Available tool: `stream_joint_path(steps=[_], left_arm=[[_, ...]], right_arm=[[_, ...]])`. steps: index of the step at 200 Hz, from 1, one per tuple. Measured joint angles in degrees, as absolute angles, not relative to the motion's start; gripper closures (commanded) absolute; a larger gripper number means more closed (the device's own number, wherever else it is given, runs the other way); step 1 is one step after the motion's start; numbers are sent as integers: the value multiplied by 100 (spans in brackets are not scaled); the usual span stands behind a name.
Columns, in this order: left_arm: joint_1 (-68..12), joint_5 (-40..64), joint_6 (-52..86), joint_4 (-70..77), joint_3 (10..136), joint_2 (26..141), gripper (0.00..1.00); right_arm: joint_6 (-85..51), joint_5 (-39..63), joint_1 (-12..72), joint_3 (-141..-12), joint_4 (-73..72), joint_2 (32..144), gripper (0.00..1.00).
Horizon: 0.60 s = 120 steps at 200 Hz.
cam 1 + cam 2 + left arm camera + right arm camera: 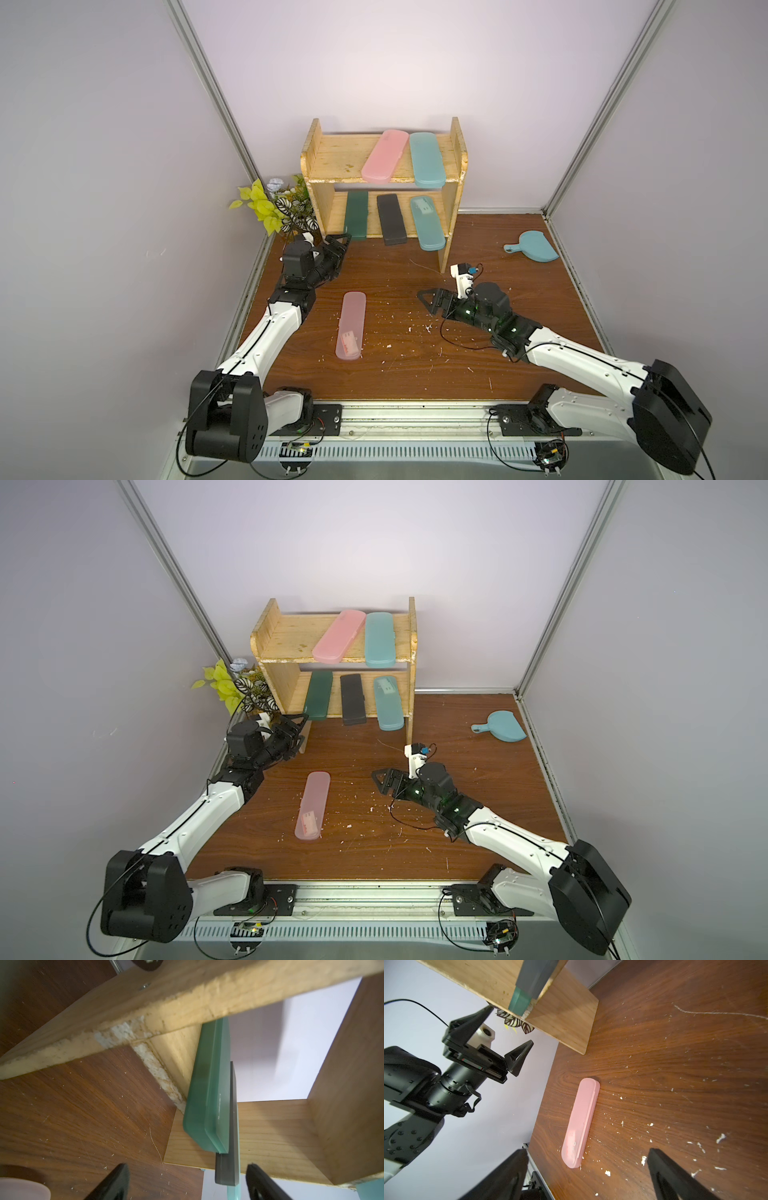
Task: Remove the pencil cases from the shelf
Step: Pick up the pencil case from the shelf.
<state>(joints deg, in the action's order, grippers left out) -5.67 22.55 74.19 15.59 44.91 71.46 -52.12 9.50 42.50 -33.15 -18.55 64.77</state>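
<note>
Your top views look down from above the arm bases over the whole bench; both wrist views, low and close, share the shelf.

shelf scuffed pale wood; pencil cases matt translucent plastic; table dark scratched woodgrain.

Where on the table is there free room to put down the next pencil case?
The widest bare patch of the table lies between the pink case on it and the right tool, reaching the front edge. Another lies between the shelf and the dustpan. The back left is crowded: the left tool stands open beside the plant and the shelf.
</note>
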Motion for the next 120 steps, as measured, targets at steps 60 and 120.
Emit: stream_joint_path(steps=[60, 120], left_arm=[[-578, 2311, 7581, 2060, 4956, 7806, 29], [-602, 2379, 7682, 2390, 5087, 8276, 46]], right_arm=[[-5035, 958, 3977, -3293, -1516, 6200, 6], [-4965, 976, 3800, -3293, -1249, 5996, 7]])
